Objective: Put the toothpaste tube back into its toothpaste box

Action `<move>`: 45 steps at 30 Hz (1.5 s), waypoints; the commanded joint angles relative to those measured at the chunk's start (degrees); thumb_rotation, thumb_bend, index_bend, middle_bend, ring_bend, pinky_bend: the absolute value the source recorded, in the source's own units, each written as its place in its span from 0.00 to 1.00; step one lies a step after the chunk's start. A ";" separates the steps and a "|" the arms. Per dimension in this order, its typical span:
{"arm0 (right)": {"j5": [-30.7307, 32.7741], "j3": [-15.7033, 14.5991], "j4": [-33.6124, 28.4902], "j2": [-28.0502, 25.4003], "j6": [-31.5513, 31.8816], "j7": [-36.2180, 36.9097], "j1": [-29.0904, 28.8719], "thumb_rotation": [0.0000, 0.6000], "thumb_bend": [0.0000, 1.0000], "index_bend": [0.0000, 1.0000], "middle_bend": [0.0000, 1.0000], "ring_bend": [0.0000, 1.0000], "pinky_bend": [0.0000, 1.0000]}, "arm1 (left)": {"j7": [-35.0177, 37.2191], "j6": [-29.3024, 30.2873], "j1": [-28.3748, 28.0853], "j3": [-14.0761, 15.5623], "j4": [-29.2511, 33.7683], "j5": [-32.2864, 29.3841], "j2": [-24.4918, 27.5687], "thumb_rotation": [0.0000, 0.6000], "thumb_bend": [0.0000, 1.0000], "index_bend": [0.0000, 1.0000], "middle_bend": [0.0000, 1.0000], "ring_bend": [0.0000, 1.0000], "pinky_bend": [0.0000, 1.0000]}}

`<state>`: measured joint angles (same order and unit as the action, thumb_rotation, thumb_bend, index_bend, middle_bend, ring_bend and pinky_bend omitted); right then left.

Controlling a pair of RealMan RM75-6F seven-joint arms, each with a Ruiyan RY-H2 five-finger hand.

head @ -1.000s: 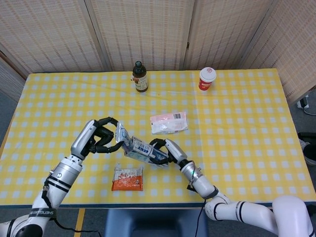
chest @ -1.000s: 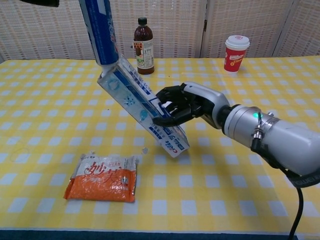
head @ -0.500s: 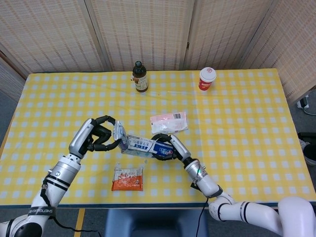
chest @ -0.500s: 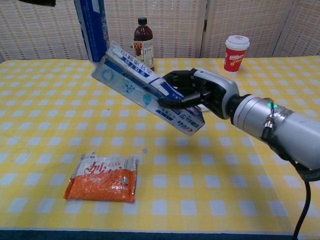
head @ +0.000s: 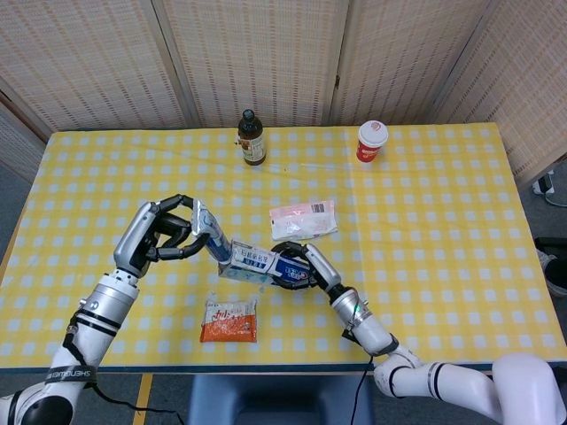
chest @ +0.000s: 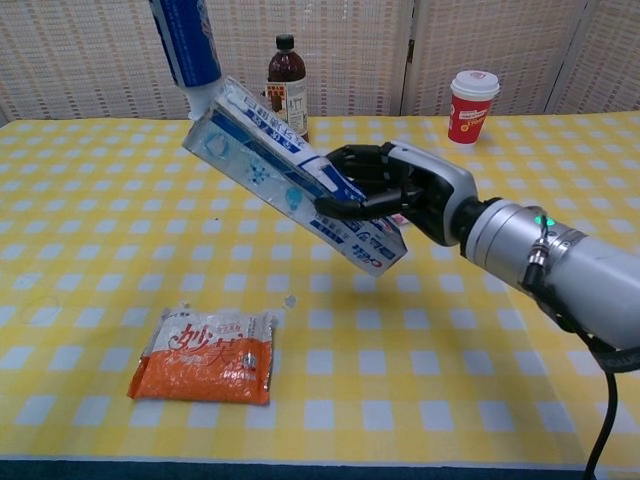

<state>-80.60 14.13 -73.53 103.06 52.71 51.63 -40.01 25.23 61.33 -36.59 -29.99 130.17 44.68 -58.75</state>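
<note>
1. Chest view, nearest first: an orange snack packet (chest: 205, 357) lies flat on the checked table (chest: 90, 250), below and in front of the toothpaste box (chest: 290, 178).
2. Above the packet, the box is held off the table on a slant, its open end up and to the left, its closed end down toward the right hand (chest: 395, 190).
3. The right hand's dark fingers (chest: 345, 205) are wrapped round the lower part of the box, gripping it firmly.
4. At the box's mouth, the toothpaste tube (chest: 187, 45) comes down from above, its white cap end touching or just at the opening. I can't tell if it's inside yet.
5. In the head view, the left hand (head: 164, 237) sits left of the box, fingers curled round the tube (head: 208, 235), holding it.
6. To do this well, I'd say the tube should be tipped to match the box's slant before pushing, since it looks steeper than the box and could catch on the flap. The right hand ought to keep the box steady without crushing its walls.
7. Behind the box stand a dark bottle (chest: 287, 93) and a red cup (chest: 472, 107); a pale pouch (head: 304, 220) lies between.
</note>
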 commanded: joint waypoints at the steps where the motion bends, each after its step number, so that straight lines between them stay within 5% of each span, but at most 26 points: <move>1: -1.43 -0.61 2.07 1.37 0.88 3.70 -0.31 1.00 0.32 0.52 0.37 0.39 0.34 | 1.05 0.01 0.62 -0.23 0.32 0.56 0.17 1.00 0.80 0.85 1.00 1.00 1.00; 17: -7.14 -2.37 8.21 3.64 7.92 25.21 -0.54 1.00 0.32 0.52 0.38 0.39 0.34 | 1.76 0.85 1.68 -0.31 0.84 0.48 0.24 1.00 0.80 0.85 1.00 1.00 1.00; 29: -6.83 -2.82 5.92 3.04 9.27 22.15 -1.06 1.00 0.32 0.52 0.38 0.39 0.34 | -1.47 0.54 0.27 2.21 -0.48 1.55 -2.82 1.00 0.78 0.83 1.00 1.00 1.00; 31: -6.54 -2.90 5.44 2.97 9.32 21.45 -1.00 1.00 0.32 0.52 0.38 0.39 0.34 | -2.43 0.97 -0.17 2.62 -0.66 1.66 -3.80 1.00 0.70 0.71 1.00 1.00 1.00; 34: -6.21 -3.00 4.90 2.80 9.30 20.78 -0.96 1.00 0.32 0.52 0.38 0.39 0.34 | -3.14 0.15 -0.63 3.12 -1.25 2.53 -4.29 1.00 0.43 0.27 1.00 1.00 1.00; 37: -6.04 -3.14 4.59 2.69 9.35 20.25 -0.92 1.00 0.32 0.52 0.38 0.39 0.34 | -2.80 -1.57 -0.74 3.38 -1.79 2.78 -3.78 1.00 0.30 0.05 1.00 1.00 1.00; 45: -5.96 -3.61 4.29 2.36 9.47 20.23 -0.84 1.00 0.32 0.52 0.38 0.39 0.34 | -1.69 -2.31 -0.45 3.02 -2.74 3.85 -3.41 1.00 0.22 0.00 1.00 1.00 1.00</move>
<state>-86.55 10.54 -69.24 105.43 62.17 71.84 -40.86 23.37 58.93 -37.14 -26.85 127.50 48.37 -62.16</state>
